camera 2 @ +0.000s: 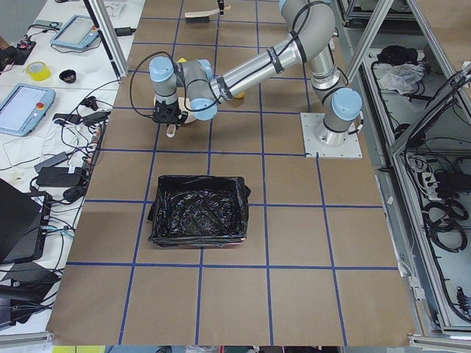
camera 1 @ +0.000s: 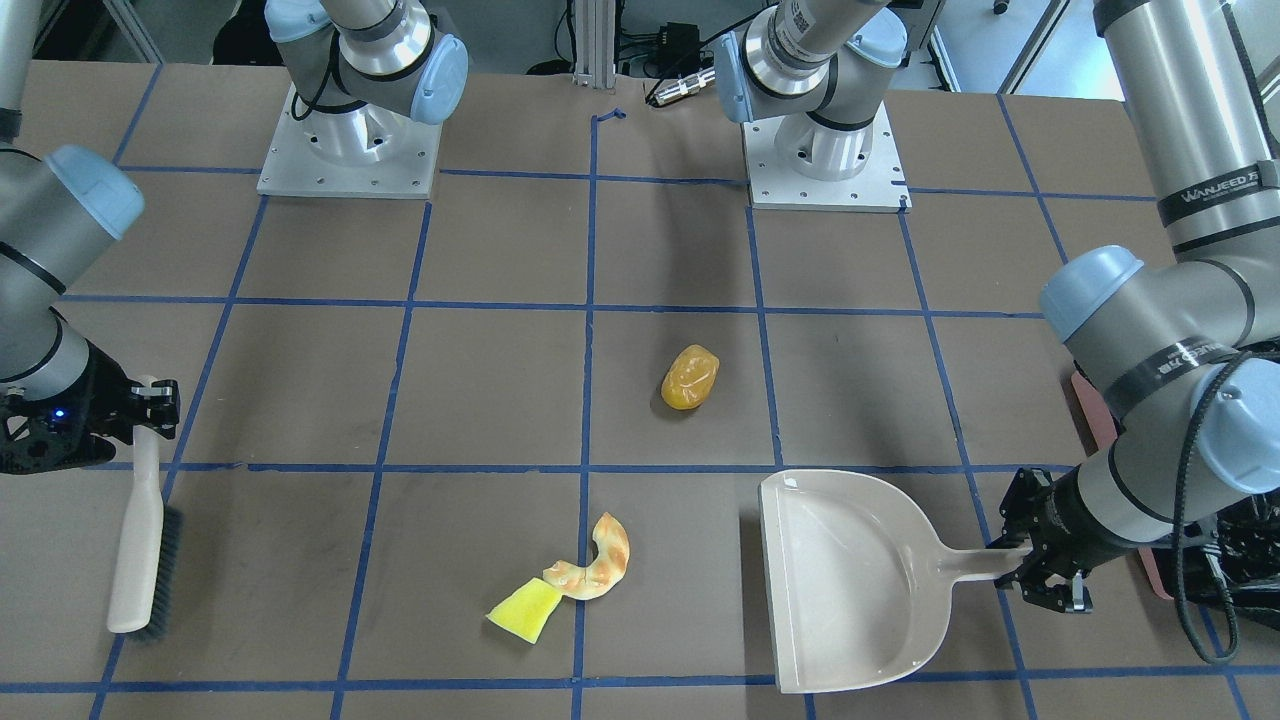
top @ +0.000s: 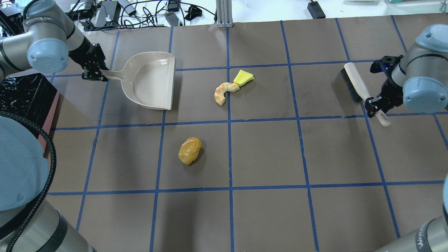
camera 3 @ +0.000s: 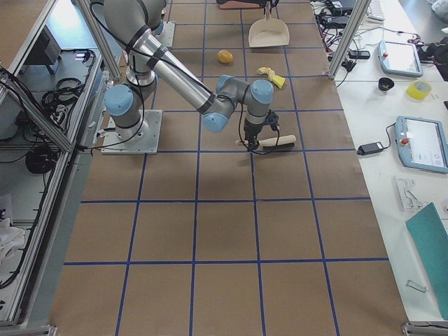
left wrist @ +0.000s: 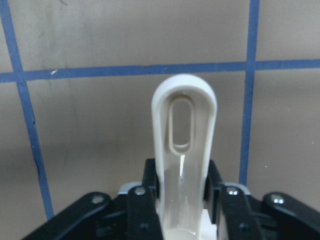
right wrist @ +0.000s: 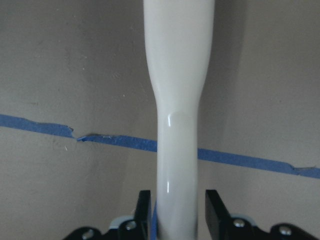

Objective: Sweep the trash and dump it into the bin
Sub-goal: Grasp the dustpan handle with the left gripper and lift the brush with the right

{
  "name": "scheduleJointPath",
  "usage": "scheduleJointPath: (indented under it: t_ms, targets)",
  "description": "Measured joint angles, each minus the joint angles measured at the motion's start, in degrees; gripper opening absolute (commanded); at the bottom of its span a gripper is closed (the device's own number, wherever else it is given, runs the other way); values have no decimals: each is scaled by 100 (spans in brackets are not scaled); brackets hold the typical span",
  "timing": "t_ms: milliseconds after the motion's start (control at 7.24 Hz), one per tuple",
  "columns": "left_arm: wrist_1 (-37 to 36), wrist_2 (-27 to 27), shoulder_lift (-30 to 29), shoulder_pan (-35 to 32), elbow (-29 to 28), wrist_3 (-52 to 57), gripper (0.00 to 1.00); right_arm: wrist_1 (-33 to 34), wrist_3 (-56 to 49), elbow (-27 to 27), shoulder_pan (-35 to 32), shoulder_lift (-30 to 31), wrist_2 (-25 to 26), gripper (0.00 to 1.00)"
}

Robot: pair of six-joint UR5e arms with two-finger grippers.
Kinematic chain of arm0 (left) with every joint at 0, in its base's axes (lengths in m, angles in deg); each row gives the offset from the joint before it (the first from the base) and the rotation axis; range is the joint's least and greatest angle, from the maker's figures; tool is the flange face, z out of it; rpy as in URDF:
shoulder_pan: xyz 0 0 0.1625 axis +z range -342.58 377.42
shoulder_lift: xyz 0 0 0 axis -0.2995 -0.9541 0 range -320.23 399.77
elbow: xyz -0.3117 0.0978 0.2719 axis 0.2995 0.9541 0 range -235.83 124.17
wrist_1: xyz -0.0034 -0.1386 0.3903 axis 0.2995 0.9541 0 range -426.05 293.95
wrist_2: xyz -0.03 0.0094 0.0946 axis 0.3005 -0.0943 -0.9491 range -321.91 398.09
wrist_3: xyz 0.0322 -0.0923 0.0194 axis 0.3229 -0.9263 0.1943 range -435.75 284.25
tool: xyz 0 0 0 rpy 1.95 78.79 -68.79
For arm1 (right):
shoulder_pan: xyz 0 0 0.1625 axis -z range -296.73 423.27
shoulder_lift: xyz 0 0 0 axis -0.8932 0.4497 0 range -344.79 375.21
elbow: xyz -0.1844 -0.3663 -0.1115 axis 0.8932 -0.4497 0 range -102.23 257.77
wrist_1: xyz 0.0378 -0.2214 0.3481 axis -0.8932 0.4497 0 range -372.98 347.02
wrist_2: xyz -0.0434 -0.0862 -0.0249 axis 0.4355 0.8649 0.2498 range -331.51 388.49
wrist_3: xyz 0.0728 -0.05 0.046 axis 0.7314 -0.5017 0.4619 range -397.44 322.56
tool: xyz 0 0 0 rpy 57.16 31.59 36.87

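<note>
Overhead vs front cams opposed, 2 end cams, wrist close-ups; shared table (top: 266,154)

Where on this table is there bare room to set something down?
Free: the wide stretch between the wedge and the brush, and the whole row on the robot's side of the lump. Crowded: from the mouth of the dustpan to the croissant piece, which touches the wedge, and the left end by the bin.

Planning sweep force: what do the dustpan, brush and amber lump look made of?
Dustpan: smooth beige plastic, seemingly, with glossy highlights. Brush: matching beige plastic back, dark bristles, fibre unclear. Amber lump: glossy, dimpled, probably moulded plastic or rubber.
</note>
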Motion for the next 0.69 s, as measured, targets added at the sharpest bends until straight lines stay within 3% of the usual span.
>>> scheduleJointPath:
  t_ms: [415, 691]
  targets:
    - [330, 11, -93, -408, -476, -964, 0, -10, 10, -4, 0, 11, -2, 16]
    - [362, -188, -209, -739, -528, -1616, 0, -19, 61, -41, -21, 48, 26, 16]
